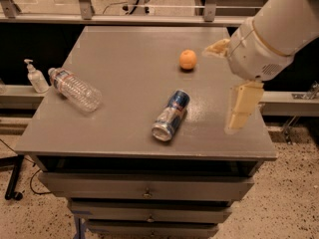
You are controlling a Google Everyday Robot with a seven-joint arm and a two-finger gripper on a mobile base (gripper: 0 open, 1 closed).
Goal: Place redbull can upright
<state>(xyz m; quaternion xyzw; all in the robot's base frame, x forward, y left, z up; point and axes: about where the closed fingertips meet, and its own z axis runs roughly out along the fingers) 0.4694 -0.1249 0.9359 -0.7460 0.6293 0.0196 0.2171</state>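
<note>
The redbull can (pixel 171 115) lies on its side near the front middle of the grey table (pixel 124 59), its silver top toward the front edge. My gripper (pixel 230 78) hangs over the table's right side, to the right of the can and apart from it. It is open and empty: one cream finger (pixel 217 47) points left near the orange, the other (pixel 242 107) points down toward the front.
An orange (pixel 188 59) sits behind the can, close to my upper finger. A clear plastic water bottle (pixel 75 89) lies on its side at the left. A hand sanitizer pump bottle (pixel 35 76) stands on a ledge left of the table. Drawers (pixel 144 190) are below the tabletop.
</note>
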